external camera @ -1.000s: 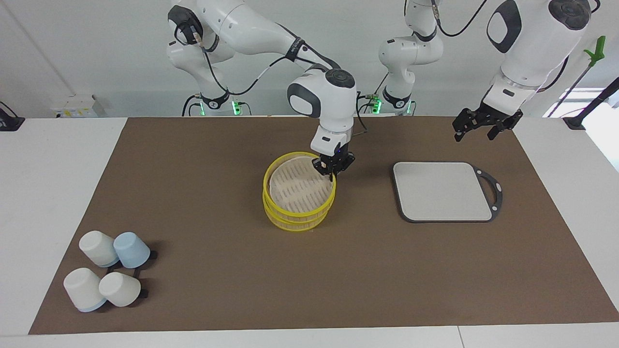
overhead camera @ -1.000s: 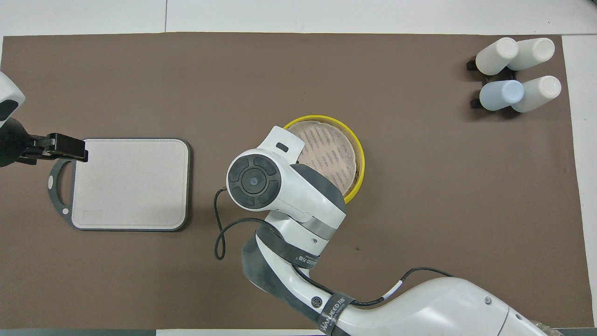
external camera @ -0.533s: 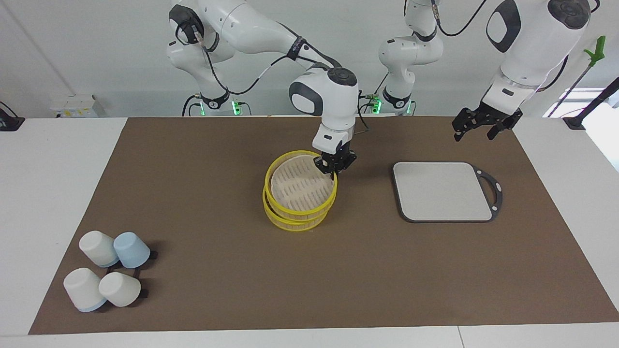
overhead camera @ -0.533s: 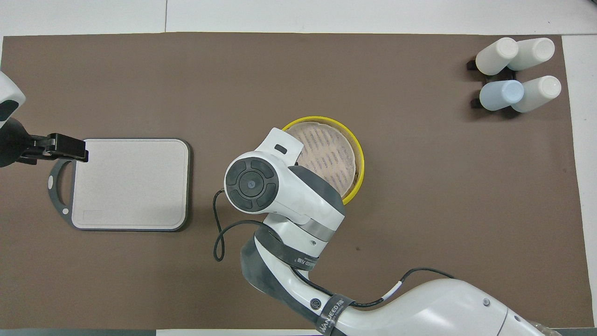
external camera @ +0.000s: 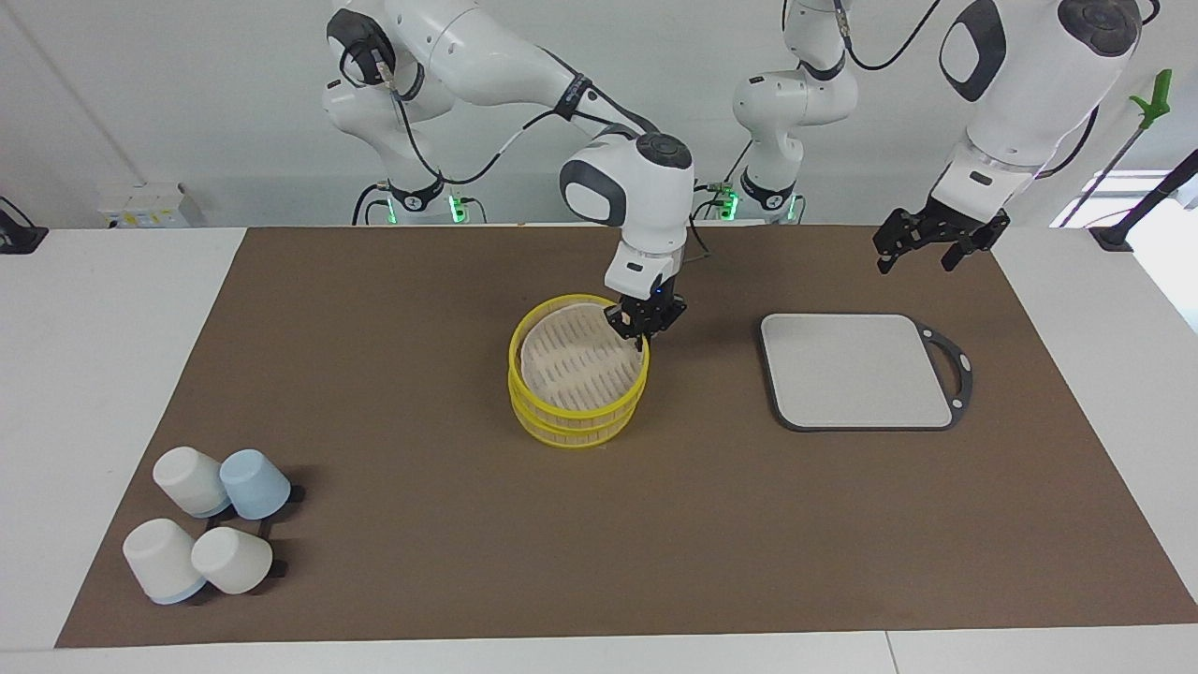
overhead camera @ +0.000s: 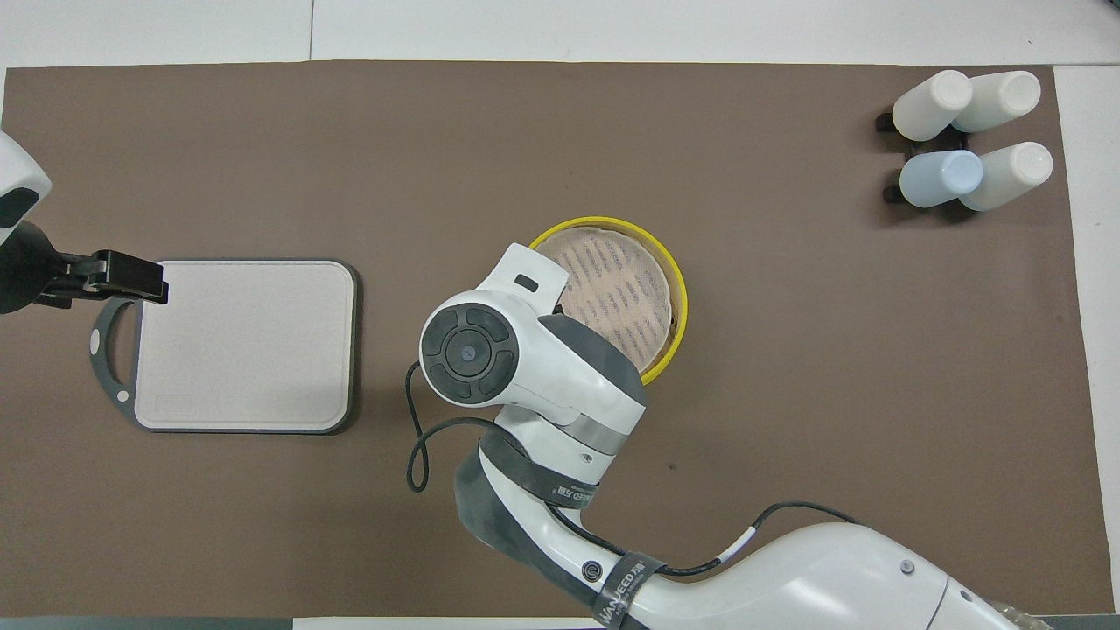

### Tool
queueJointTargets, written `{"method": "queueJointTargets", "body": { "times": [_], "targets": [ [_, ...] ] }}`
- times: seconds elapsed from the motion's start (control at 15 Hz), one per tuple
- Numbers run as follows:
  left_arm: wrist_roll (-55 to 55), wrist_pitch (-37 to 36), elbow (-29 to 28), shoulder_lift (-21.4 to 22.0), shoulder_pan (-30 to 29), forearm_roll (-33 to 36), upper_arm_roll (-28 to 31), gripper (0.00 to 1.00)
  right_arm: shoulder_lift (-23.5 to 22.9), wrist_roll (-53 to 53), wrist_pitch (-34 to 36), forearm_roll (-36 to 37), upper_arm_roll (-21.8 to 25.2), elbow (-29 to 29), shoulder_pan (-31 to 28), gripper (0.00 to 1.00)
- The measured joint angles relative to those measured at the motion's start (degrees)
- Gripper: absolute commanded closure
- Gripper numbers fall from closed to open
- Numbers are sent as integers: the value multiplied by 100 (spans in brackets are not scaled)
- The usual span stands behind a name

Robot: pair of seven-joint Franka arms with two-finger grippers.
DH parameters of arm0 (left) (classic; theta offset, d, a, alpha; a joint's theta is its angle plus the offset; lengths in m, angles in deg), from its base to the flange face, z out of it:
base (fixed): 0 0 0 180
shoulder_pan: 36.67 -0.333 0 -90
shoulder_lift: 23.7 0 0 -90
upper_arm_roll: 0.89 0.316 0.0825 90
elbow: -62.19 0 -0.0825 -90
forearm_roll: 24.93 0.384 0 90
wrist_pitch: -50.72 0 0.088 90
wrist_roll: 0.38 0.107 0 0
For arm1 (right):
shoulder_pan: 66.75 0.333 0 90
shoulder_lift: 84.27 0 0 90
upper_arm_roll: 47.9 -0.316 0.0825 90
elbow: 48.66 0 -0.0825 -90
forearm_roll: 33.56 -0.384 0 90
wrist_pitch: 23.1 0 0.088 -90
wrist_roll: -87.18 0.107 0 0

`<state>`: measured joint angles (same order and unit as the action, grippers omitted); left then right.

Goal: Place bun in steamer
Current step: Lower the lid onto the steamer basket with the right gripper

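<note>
The round yellow plastic steamer (external camera: 578, 379) with two stacked tiers is seen in the middle of the brown mat (external camera: 421, 524), and the right gripper (external camera: 642, 329) is held at its rim on the side nearest the robots, its fingers pressed together; it seems to pinch the rim, but this cannot be told for sure, and the bun cannot be seen. The left gripper (external camera: 915, 254) is held in the air, spread wide, above the mat's edge by the grey square board (external camera: 856, 370), and that arm waits. Four upturned cups (external camera: 206, 532) are grouped at the mat's corner toward the right arm's end.
</note>
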<state>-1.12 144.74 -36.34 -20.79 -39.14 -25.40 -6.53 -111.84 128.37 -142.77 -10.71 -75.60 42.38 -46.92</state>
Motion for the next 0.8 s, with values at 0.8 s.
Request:
{"method": "queueJointTargets", "body": {
  "times": [0.8],
  "targets": [
    [0,0,0,0,3,0,-5,0,32,-1,-80,43,12,151,-33,100]
  ]
}}
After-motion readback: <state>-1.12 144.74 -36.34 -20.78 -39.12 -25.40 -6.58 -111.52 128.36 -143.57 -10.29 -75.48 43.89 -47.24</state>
